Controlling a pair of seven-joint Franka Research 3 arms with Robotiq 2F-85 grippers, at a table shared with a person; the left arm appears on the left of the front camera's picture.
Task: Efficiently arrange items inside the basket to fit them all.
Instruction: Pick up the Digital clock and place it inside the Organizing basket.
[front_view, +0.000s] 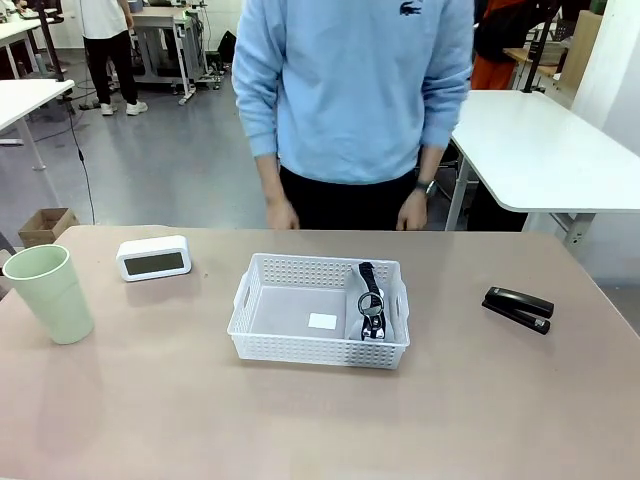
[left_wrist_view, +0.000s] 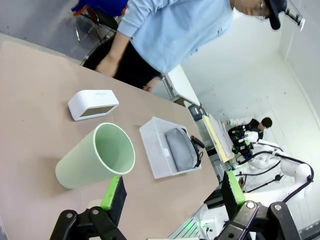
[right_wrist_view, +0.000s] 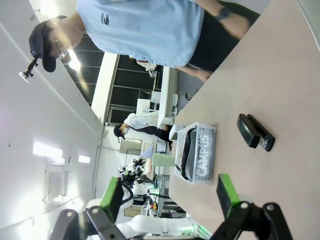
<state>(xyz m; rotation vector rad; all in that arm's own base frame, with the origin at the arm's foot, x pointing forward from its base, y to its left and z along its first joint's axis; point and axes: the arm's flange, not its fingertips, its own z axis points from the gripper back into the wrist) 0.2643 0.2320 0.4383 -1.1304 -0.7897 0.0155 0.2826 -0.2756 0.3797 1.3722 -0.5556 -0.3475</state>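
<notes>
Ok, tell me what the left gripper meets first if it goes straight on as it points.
Likely nothing close, as it would pass above the table and basket, the green cup beside the line; depth is unclear.

Bright, even overhead light, soft shadows; wrist views bent at edges, perhaps slightly blurred

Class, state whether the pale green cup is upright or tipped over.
Upright. The pale green cup stands on its base with its open mouth facing up, to the left of the basket and outside it.
</notes>
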